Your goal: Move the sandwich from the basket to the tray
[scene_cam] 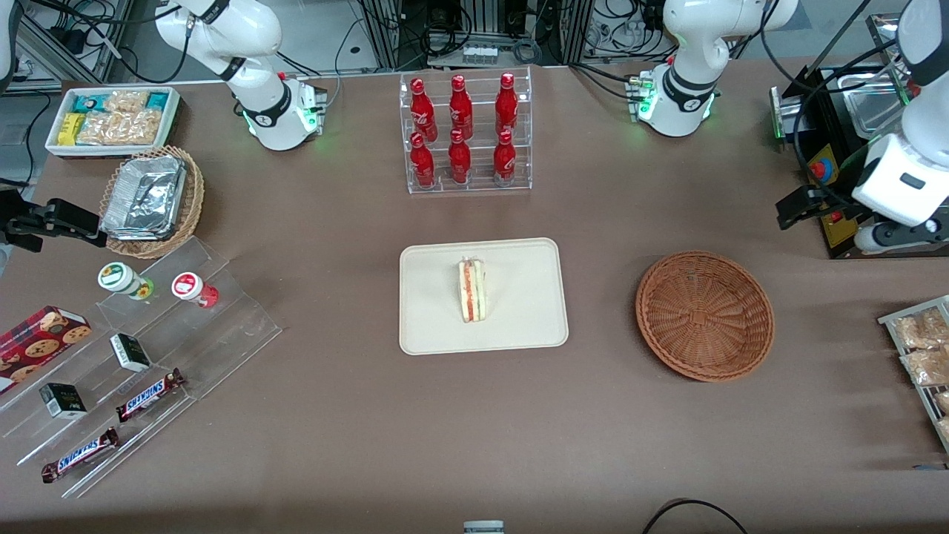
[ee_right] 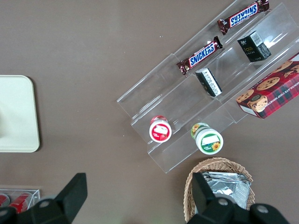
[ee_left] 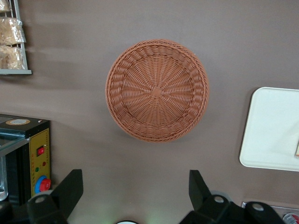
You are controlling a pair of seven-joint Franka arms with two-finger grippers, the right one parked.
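1. The gripper [ee_left: 133,196] hangs high above the table, jaws spread wide, holding nothing.
2. The basket [scene_cam: 704,315] is bare.
3. The sandwich [scene_cam: 472,289] stands mid-tray [scene_cam: 430,326], at the basket's nine o'clock.

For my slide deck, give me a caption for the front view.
Sandwich on the tray, basket empty, open gripper above the table near the basket.

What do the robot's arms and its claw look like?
The working arm is smooth and white with rounded joints. Its round base has a black band and glows green, and black cables hang beside it. The claw has two black, wedge-shaped fingers, spread wide open above the table near the empty basket. The sandwich lies on the tray.
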